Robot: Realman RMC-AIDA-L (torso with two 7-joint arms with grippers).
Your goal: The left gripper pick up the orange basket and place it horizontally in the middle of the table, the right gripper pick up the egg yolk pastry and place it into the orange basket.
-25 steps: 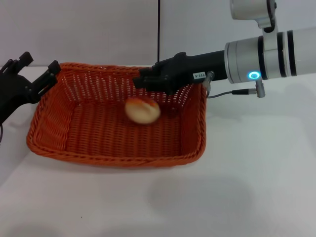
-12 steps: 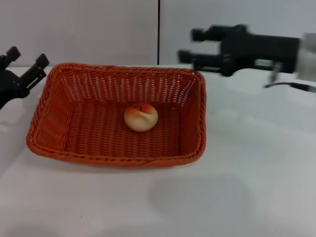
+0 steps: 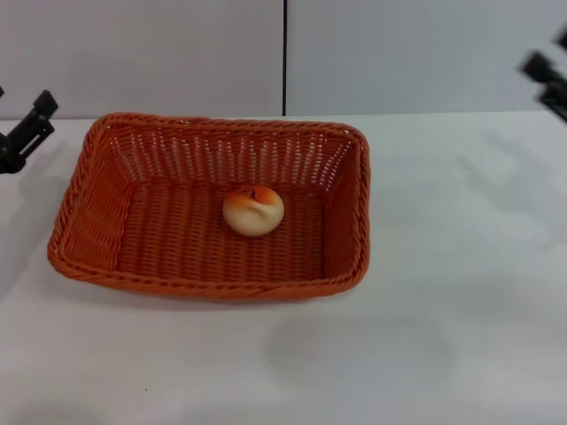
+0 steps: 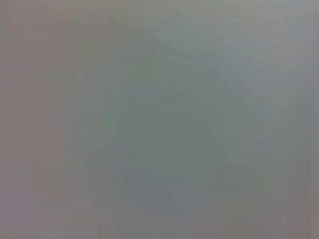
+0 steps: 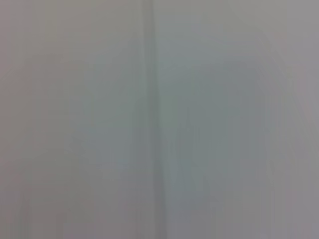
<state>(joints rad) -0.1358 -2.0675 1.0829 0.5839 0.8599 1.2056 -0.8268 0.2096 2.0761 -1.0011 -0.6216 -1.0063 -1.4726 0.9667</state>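
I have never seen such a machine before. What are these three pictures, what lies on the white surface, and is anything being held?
This is a robot with two arms; each ends in a black claw, its end effector. The wide picture comes from a camera on the robot's head, looking down at the table. On it stands the orange basket, with the egg yolk pastry lying inside on its floor. The left end effector shows only at the left edge and the right end effector only at the right edge, both away from the basket and holding nothing. The two wrist-camera pictures show only a plain grey blur.
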